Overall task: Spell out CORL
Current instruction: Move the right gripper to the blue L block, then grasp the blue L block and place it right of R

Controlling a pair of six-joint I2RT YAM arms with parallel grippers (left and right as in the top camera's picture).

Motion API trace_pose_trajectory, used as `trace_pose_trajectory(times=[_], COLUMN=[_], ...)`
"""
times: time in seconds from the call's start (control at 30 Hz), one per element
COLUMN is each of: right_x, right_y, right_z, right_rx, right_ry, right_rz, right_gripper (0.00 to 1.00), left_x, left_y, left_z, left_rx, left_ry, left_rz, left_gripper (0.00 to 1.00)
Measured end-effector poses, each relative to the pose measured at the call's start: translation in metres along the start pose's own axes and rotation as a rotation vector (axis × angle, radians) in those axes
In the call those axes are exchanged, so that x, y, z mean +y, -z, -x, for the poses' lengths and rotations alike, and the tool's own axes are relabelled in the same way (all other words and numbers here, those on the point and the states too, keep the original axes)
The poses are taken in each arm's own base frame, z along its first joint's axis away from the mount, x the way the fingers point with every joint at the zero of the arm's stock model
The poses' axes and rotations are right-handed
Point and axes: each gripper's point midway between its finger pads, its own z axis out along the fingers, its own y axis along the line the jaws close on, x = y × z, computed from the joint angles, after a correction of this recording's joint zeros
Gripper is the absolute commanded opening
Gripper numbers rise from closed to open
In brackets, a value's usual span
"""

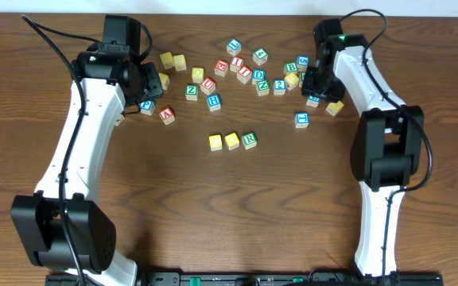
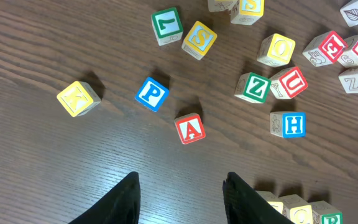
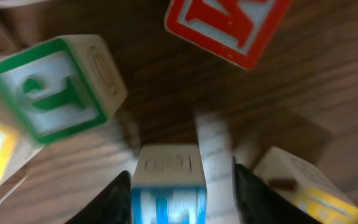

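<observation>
Two yellow-faced cubes [image 1: 215, 142] [image 1: 232, 141] and the green R cube [image 1: 249, 140] stand in a row at mid-table. Their tops also show in the left wrist view as cubes [image 2: 298, 213] at the bottom right. My right gripper [image 1: 315, 89] [image 3: 180, 180] is down in the right-hand cluster with a blue-lettered cube [image 3: 168, 168] [image 1: 314, 98] between its fingers. The left finger is against the cube and a gap shows at the right one. Its letter is blurred. A second blue-lettered cube [image 1: 301, 119] lies just in front. My left gripper [image 1: 151, 79] [image 2: 181, 186] hangs open over bare wood.
Loose cubes are scattered across the back of the table: blue P [image 2: 151, 93], red A [image 2: 190, 129], blue H [image 2: 289, 124], green Z [image 2: 252, 87], red U [image 2: 289, 82]. A green-lettered cube [image 3: 55, 87] and a red one [image 3: 229, 25] crowd my right gripper.
</observation>
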Motion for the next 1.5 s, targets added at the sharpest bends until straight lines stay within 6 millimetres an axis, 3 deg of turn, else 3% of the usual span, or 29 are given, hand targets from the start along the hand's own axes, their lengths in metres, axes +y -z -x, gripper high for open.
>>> trace_pose_trajectory(times=[0.23,0.5,0.63,0.7,0.8,0.9,0.97,1.07,1.23,1.33,1.5], right_x=[0.003,0.002,0.008,0.020,0.038,0.058,0.075,0.096,0.101,0.099,0.100], right_y=[-0.010,-0.003,0.031,0.072,0.115,0.130,0.126,0.104,0.059,0.037,0.018], right_z=[0.002,-0.011,-0.016,-0.017,-0.031,-0.054,-0.072,-0.104,-0.138,-0.145,-0.144], right_rx=[-0.002,0.045,0.029,-0.027,-0.070,-0.054,-0.032,0.020,0.075,0.076,0.040], right_ry=[-0.009,0.012,0.055,0.102,0.179,0.258,0.314,0.398,0.458,0.465,0.470], right_rz=[0.005,0.004,0.026,0.075,0.126,0.139,0.139,0.119,0.068,0.058,0.071], right_gripper=[0.17,0.16,0.15,0.16,0.16,0.16,0.16,0.16,0.15,0.15,0.18], left_x=[0.000,0.000,0.000,0.000,-0.001,-0.001,-0.001,-0.001,-0.001,-0.001,-0.001], left_y=[0.000,0.000,0.000,0.000,0.000,0.000,0.000,0.000,0.000,0.000,0.000], left_z=[0.000,0.000,0.001,0.001,0.001,0.001,0.001,0.002,0.002,0.002,0.001], left_rx=[0.000,0.000,-0.002,-0.005,-0.006,-0.006,-0.006,-0.007,-0.007,-0.006,-0.006], left_ry=[0.000,0.000,0.000,0.000,0.000,0.000,0.000,0.000,0.000,0.000,0.000], left_rz=[0.000,0.000,-0.001,-0.002,-0.002,-0.002,-0.002,-0.003,-0.002,-0.003,-0.002], left_gripper=[0.43,0.43,0.43,0.43,0.43,0.43,0.43,0.43,0.43,0.43,0.43])
